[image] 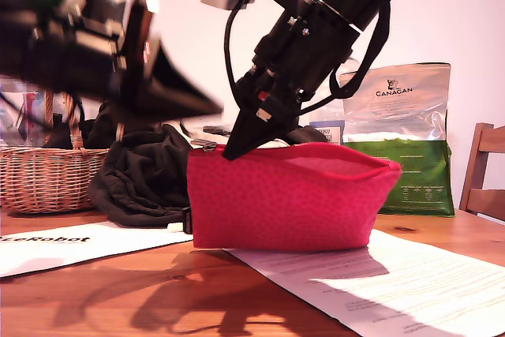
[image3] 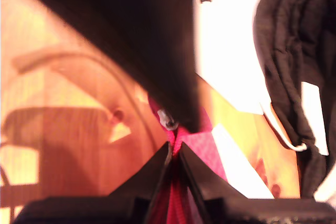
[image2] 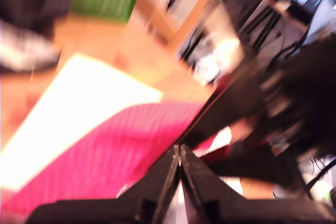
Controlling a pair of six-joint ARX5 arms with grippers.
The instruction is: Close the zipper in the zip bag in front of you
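Observation:
The red-pink zip bag (image: 288, 203) stands upright on the wooden table (image: 118, 290), its mouth gaping along the top towards the exterior view's right. The red zipper (image: 355, 157) runs along that top edge. My second gripper (image: 235, 150) comes down from above at the bag's top corner on the exterior view's left. In its wrist view its fingertips (image3: 176, 151) are shut on the red zipper strip (image3: 184, 145), just short of a small silver pull tab (image3: 167, 120). My first gripper (image: 215, 106), motion-blurred, hangs shut above that same corner; its fingers (image2: 180, 153) meet over the bag (image2: 105, 166).
Black cloth (image: 142, 175) lies behind the bag at the exterior view's left, beside a wicker basket (image: 43, 179). A green-and-silver Canagan bag (image: 402, 140) stands behind at the right, with a wooden chair (image: 485, 171) further right. Paper sheets (image: 379, 282) lie under and before the bag.

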